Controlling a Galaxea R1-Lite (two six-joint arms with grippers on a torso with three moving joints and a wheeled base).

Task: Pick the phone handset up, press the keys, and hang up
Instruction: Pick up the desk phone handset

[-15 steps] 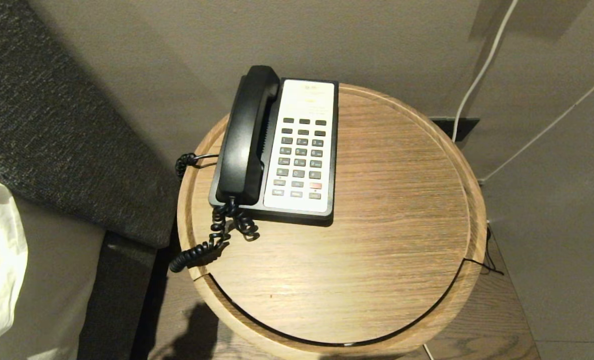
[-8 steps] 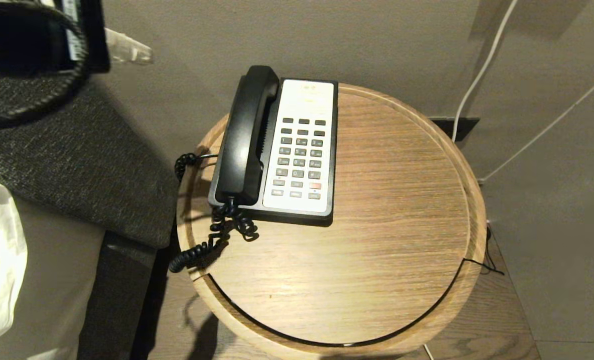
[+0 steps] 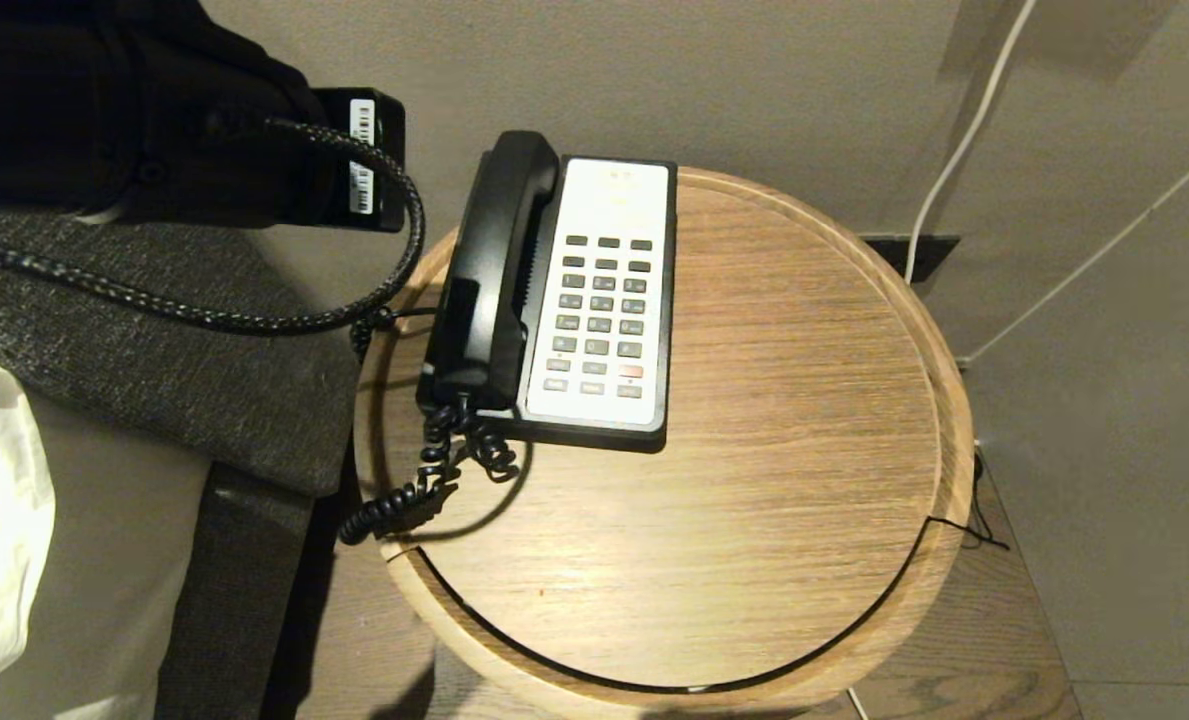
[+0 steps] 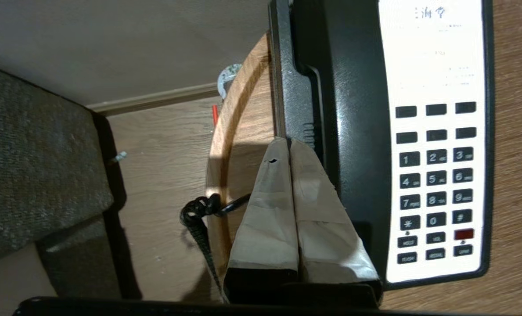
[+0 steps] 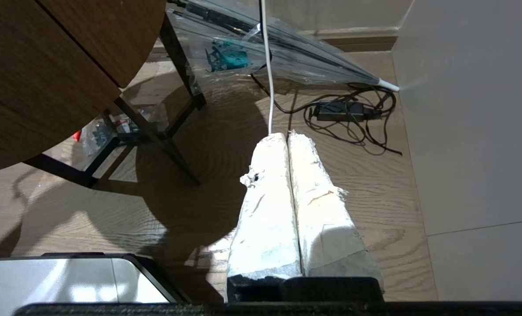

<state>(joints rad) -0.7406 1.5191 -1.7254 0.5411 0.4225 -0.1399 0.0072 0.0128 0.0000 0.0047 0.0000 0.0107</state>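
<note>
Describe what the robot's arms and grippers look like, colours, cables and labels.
The left arm is black, with a white barcode label and a braided black cable looping off it. The left gripper and right gripper each have tapered fingers wrapped in pale, worn tape on black bases.

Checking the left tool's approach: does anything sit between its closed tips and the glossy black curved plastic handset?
Nothing: left wrist view shows left tool just beside handset, over phone base edge.

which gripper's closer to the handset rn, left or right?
Left. The left gripper hangs shut beside the phone handset, over the table's edge. The right gripper is shut down by the floor, with no phone in its view.
</note>
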